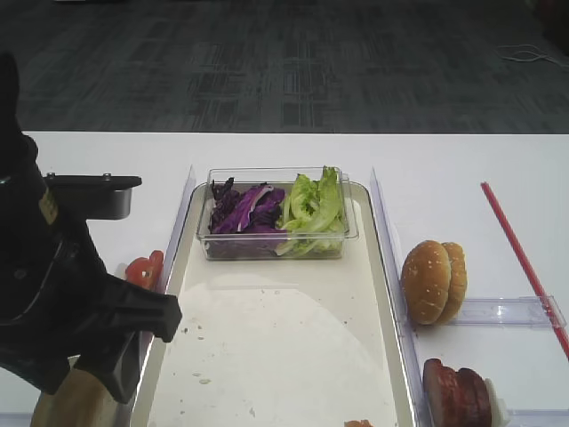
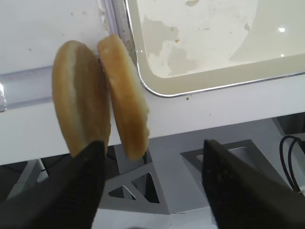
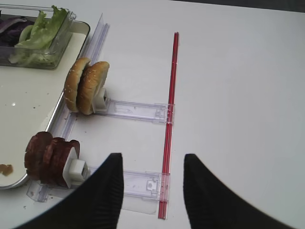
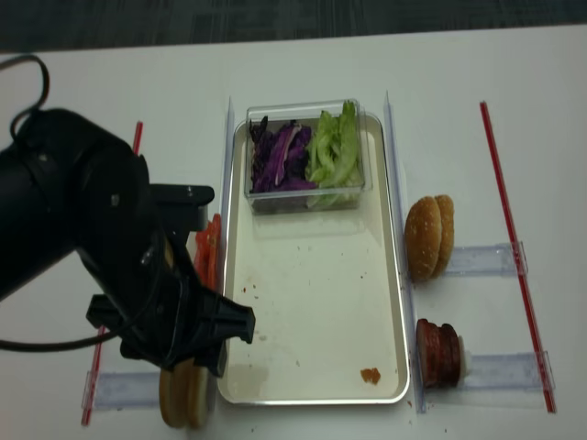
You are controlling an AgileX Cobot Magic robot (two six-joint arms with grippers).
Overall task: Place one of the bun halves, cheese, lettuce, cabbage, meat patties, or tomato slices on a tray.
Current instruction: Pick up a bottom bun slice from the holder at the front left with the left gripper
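- Bun halves [image 2: 97, 95]: two pale halves stand on edge side by side in a clear rack just outside the left rim of the tray [image 4: 316, 302], near its front corner.
- Left gripper [image 2: 150, 183]: jaws spread wide, holding nothing. In the left wrist view it hangs directly over the two halves; one finger [image 2: 76, 186] overlaps the lower edge of the left half, the other finger stands well clear to the right.
- Tomato slices [image 4: 207, 249]: on edge beside the tray's left rim, behind the gripper.
- Cabbage [image 4: 278, 158] and lettuce [image 4: 335, 151]: side by side in a clear tub [image 4: 307, 197] at the tray's far end.
- Sesame-seeded halves [image 4: 428, 236] and meat patties [image 4: 437, 351]: in racks right of the tray.
- Right gripper [image 3: 152, 186]: jaws apart, empty, over the bare table by a red strip [image 3: 170, 95], right of the patties.
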